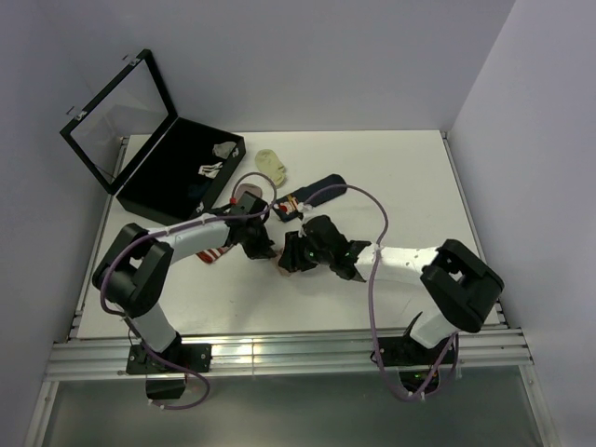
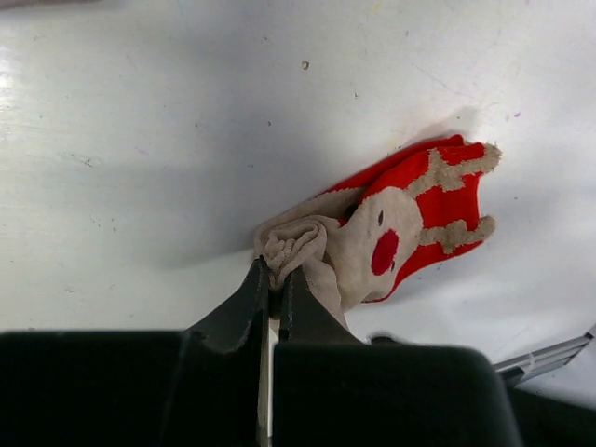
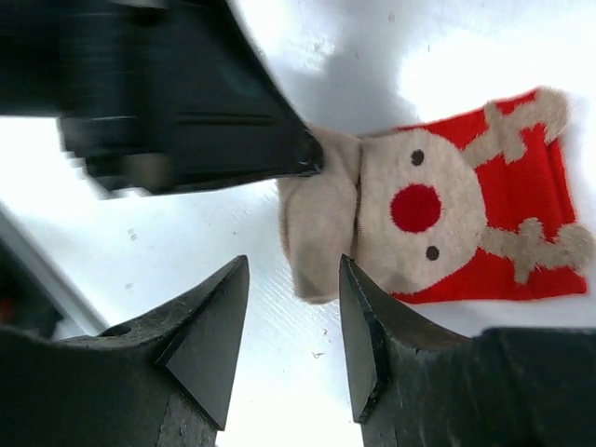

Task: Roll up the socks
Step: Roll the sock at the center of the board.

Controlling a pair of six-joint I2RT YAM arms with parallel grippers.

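Left wrist view: the left gripper is pinched tight on the beige sock. Its two fingers are pressed together, with a bunched-up bit of the beige end caught between them. The rest of the sock lies flat on the white table, stretching away from the fingers and off to the right. It has a reindeer face with a red nose, and the far end is red with beige antlers.

From the right wrist, the right gripper has its fingers spread apart and is holding nothing. The folded beige end of the sock lies just in front of the two tips, and one corner of it shows in the gap between them. The red end points away to the right. The left gripper's tip comes in from the upper left and touches the top corner of that same beige end.

From above, the two grippers meet near the middle of the table. The arms hide most of the sock there. The navy sock lies a little behind them. The pink sock pokes its striped cuff out from under the left arm. A yellow sock lies further back, beside an open black box.
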